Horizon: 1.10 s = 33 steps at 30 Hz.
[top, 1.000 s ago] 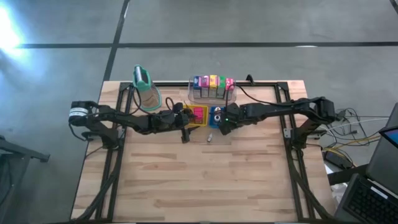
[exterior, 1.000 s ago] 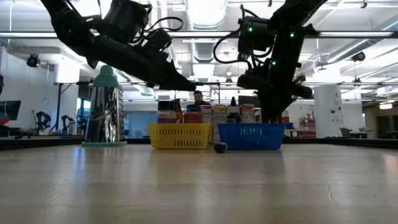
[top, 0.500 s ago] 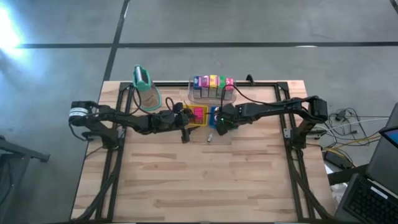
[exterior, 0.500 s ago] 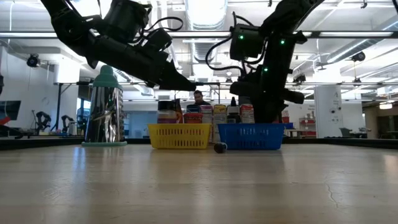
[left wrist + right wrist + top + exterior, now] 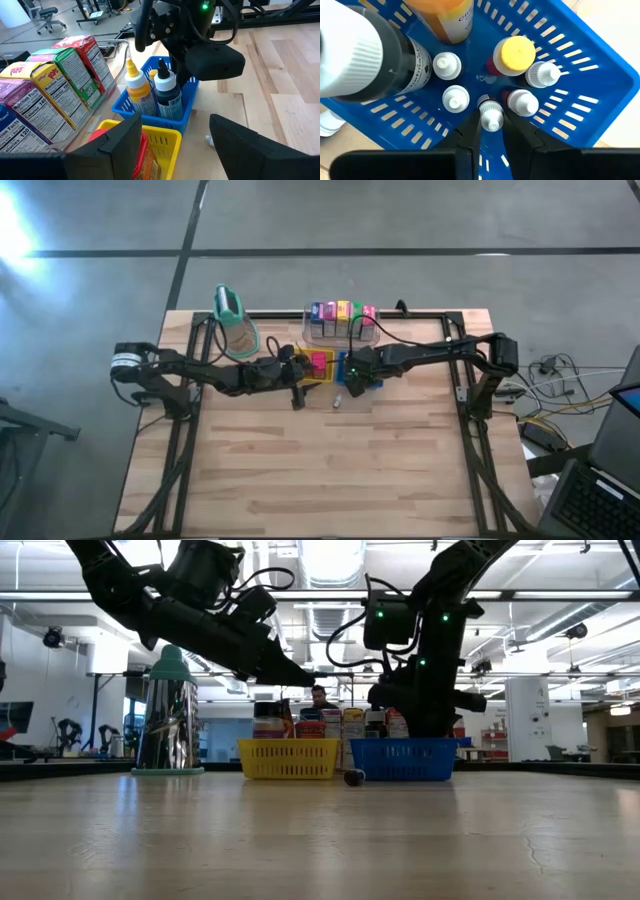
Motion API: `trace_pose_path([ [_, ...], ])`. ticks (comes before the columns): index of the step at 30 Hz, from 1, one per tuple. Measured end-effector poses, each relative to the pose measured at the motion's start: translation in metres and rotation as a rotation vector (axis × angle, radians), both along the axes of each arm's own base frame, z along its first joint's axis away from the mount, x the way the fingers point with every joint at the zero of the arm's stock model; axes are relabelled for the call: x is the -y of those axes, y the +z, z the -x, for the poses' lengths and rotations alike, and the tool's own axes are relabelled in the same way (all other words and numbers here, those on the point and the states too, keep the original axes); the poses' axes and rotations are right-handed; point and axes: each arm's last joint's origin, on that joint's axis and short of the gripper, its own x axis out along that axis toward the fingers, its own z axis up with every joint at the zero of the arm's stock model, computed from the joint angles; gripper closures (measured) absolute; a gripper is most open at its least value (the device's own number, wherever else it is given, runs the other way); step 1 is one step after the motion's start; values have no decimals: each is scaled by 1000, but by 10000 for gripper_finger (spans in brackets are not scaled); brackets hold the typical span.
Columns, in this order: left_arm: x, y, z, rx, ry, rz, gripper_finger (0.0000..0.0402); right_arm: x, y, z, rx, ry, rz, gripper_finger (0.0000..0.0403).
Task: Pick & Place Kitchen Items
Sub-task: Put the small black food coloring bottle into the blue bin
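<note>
The blue basket (image 5: 600,95) holds small bottles standing upright: the right wrist view shows five with white nozzle caps, one with a yellow cap (image 5: 517,52), plus a taller black bottle (image 5: 167,95) and a yellow bottle (image 5: 137,92) with pointed tips, the last two also clear in the left wrist view. The right gripper (image 5: 491,131) hangs straight down into this basket, its two fingers narrowly parted and closed around the neck of one white-capped bottle (image 5: 491,114) near the basket's middle. Just beside the blue basket stands a yellow basket (image 5: 160,142) with a red item and an orange packet inside. Behind both baskets, a clear bin (image 5: 312,332) holds five upright cereal cartons (image 5: 342,311) in a row, blue, pink, yellow, green and red. One small white-and-dark piece (image 5: 338,400) lies on the wooden table (image 5: 330,470) just in front of the baskets. The left gripper (image 5: 172,142) hovers above the yellow basket, fingers spread wide and holding nothing. A tall metallic container with a teal top (image 5: 232,320) stands near the table's far left corner
</note>
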Motion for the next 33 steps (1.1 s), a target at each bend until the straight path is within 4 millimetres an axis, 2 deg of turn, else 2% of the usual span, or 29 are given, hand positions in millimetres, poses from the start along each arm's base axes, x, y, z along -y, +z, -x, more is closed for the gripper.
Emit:
trace_pose_path([
  [18, 0, 0, 0, 6, 1, 3, 161, 3, -2, 1, -7, -9, -6, 289],
  [24, 0, 0, 0, 6, 1, 3, 161, 3, 10, -2, 28, 2, 3, 267],
  [33, 0, 0, 0, 5, 0, 3, 161, 3, 32, -2, -29, 33, -2, 248],
])
